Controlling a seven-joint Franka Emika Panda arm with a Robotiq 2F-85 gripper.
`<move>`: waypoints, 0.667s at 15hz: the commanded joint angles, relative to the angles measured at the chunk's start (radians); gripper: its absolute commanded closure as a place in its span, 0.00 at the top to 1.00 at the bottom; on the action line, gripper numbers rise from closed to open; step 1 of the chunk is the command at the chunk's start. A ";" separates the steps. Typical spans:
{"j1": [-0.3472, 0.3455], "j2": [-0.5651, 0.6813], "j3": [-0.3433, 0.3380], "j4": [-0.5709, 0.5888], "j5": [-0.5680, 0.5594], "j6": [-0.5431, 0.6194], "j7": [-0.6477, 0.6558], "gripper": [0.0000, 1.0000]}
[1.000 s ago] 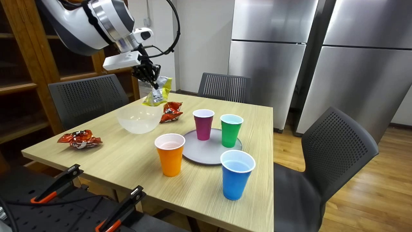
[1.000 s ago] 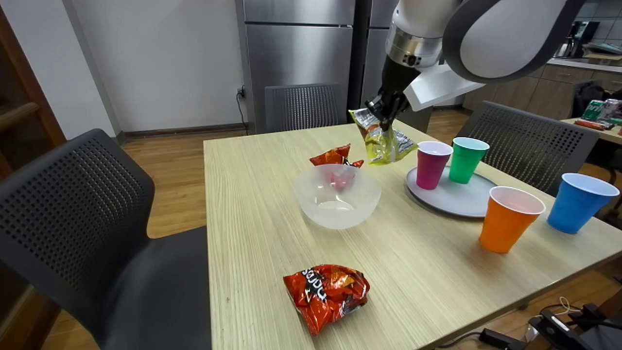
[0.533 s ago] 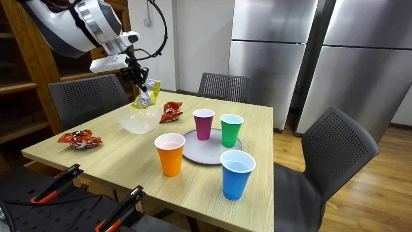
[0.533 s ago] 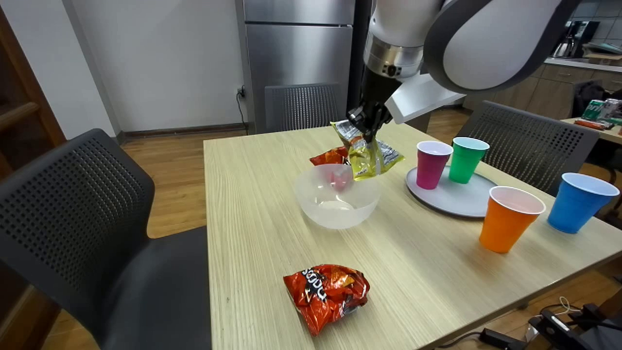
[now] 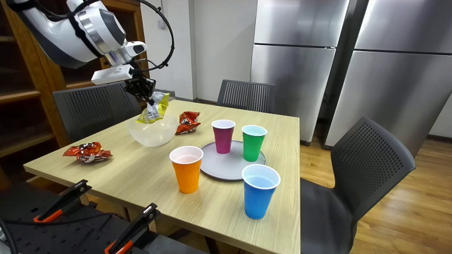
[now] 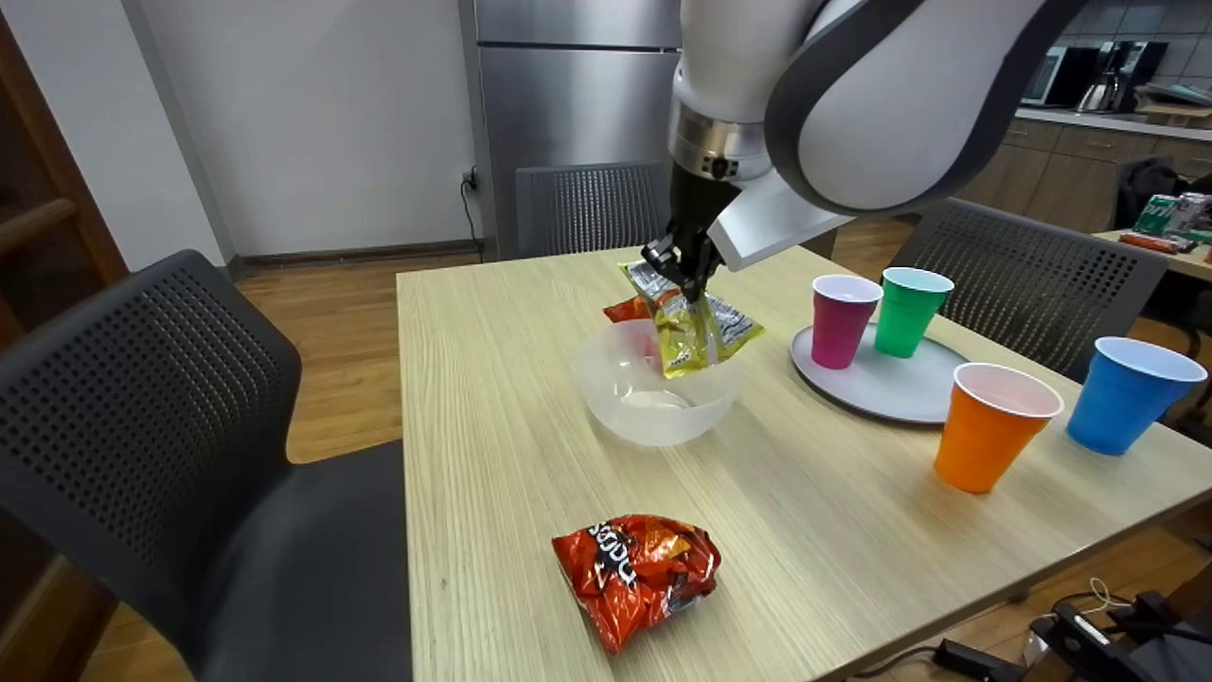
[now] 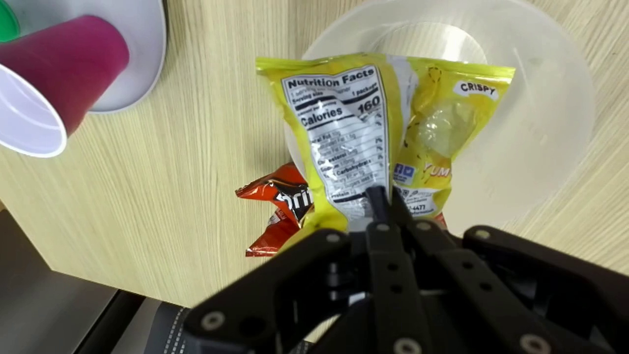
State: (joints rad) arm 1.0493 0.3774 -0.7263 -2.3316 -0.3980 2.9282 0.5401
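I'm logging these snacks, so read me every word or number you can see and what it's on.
Yellow bag: "Nutrition Facts"
Same: "Serving size"
Same: "1 package"
Same: "Calories 160"
Same: "Cholesterol"
Same: "Carbohydrate"
Same: "Protein"
Same: "CRISPY"
Same: "YUM"
Same: "4477"
Red bag, partly hidden: "rit"
Other red bag, lettering upside down: likely "Doritos"
Remaining print: too small or blurred.

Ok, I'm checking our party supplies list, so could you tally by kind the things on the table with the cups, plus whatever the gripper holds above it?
Cups: 4 (purple cup, green cup, orange cup, blue cup)
Snack bags: 3 (yellow bag in the gripper, red bag, other red bag)
Bowl: 1
Plate: 1
Total: 9
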 commanded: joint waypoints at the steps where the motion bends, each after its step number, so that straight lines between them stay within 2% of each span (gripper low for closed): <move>1: -0.031 0.033 0.054 0.065 0.026 -0.064 0.006 0.00; 5: -0.095 0.077 0.123 0.119 0.051 -0.102 -0.004 0.00; 10: -0.220 0.129 0.236 0.187 0.068 -0.147 -0.018 0.00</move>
State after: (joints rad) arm 0.9112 0.4707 -0.5672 -2.2136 -0.3480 2.8368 0.5396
